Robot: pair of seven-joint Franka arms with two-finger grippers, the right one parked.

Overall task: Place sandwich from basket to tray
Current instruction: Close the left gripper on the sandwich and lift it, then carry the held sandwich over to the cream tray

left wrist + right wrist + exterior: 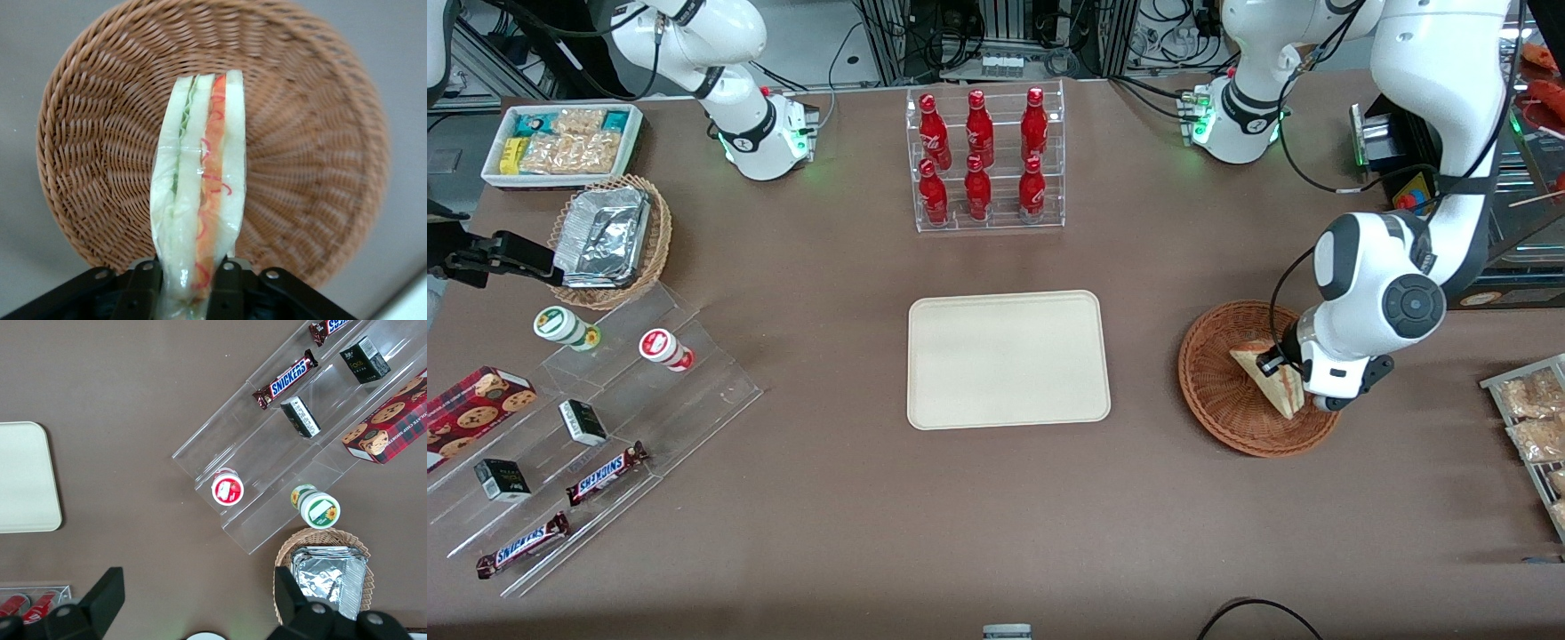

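Table [854, 498] first, brown and wide, as I see it from my remote seat. On it the tray [1008, 359] lies flat near the middle, nearer to the front camera than the clear rack of red bottles [985, 158]. Toward the working arm's end sits the basket [1214, 382], well apart from the tray, resting on the table. Over the basket hangs my pincer [1272, 362], and it is clamped on the sandwich [1270, 380]: in the wrist view the two dark fingers [227, 283] press the wedge [200, 200] from either side at one end (the pale bread bulges slightly between them), while the rest of it juts out over the woven bowl [313, 160], its red and green filling stripe facing the wrist camera.
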